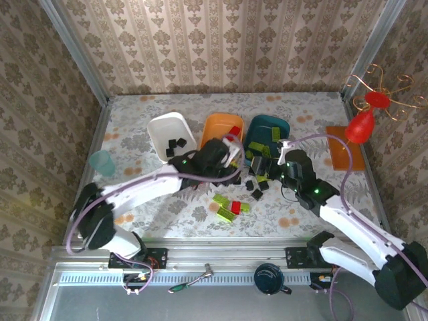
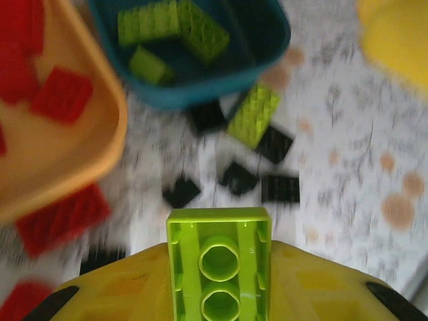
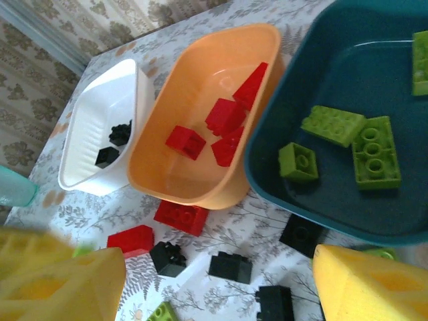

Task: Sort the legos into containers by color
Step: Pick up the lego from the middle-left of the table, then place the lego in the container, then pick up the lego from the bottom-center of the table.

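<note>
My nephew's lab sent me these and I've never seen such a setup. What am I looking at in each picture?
Two robot arms bolted to a table are sorting toy bricks by colour. The wide picture looks down from above: the left arm and right arm reach toward a white tub holding black bricks, an orange tub with red bricks and a teal tub with green bricks. Loose bricks lie on the table nearby. The other two pictures come from a camera on each wrist. In the left wrist's, the jaws are shut on a lime-green brick. In the right wrist's, the yellow jaws stand open, holding nothing.
</note>
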Controlling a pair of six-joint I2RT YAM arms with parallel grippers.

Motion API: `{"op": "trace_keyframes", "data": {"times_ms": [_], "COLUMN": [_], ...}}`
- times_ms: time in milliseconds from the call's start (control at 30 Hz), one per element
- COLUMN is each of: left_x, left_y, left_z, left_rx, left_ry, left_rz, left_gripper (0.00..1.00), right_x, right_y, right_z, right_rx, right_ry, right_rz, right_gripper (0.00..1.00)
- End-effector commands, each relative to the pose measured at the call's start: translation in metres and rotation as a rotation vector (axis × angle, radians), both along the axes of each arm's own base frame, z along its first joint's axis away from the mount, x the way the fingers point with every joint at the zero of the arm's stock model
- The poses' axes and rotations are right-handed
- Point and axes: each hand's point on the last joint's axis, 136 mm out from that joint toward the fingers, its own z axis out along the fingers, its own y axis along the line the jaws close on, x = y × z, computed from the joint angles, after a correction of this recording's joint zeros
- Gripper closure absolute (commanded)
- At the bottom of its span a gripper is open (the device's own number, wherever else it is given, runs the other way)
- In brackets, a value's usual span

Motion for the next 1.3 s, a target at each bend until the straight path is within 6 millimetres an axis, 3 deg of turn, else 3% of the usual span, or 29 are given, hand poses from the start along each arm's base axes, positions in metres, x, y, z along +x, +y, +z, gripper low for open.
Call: {"op": "trace_keyframes", "data": {"times_ms": [0,200,333,467,567,700,900,1000,1133,1233,1267], "left_x": [0.030,0.097,0.125,0.147,0.156,0.156,0.131,0.105,0.064,0.032,0.022], "left_y": [-0.053,-0.106,-0.133,-0.145,-0.146,-0.140,-0.100,-0.069,-0.028,0.003,0.014], "left_z": [0.022,0.016,0.003,-0.012,0.000,0.041,0.098,0.106,0.100,0.081,0.075], "left_rx": [-0.122,-0.165,-0.170,-0.160,-0.222,-0.305,-0.427,-0.479,-0.508,-0.470,-0.452], "left_ry": [-0.033,-0.014,0.012,0.046,0.061,0.012,-0.066,-0.083,-0.083,-0.076,-0.077], "left_rz": [-0.106,-0.086,-0.079,-0.046,-0.020,-0.009,0.011,0.024,0.042,0.067,0.082], "left_gripper": [0.66,0.66,0.65,0.51,0.38,0.32,0.26,0.23,0.19,0.17,0.11], "right_x": [-0.009,-0.024,-0.031,-0.036,-0.038,-0.038,-0.038,-0.043,-0.057,-0.067,-0.070], "right_y": [-0.022,-0.028,-0.030,-0.029,-0.027,-0.022,0.006,0.027,0.053,0.068,0.072], "right_z": [-0.007,-0.010,-0.012,-0.012,-0.015,-0.019,-0.028,-0.041,-0.063,-0.080,-0.086], "right_rx": [-0.036,-0.028,-0.029,-0.024,-0.021,-0.014,-0.001,-0.037,-0.150,-0.206,-0.224], "right_ry": [0.023,0.032,0.035,0.032,0.041,0.050,0.093,0.132,0.176,0.221,0.234], "right_rz": [-0.080,-0.081,-0.069,-0.053,-0.036,-0.016,0.133,0.225,0.332,0.393,0.411], "right_gripper": [0.24,0.24,0.24,0.24,0.23,0.23,0.26,0.29,0.31,0.31,0.30]}}
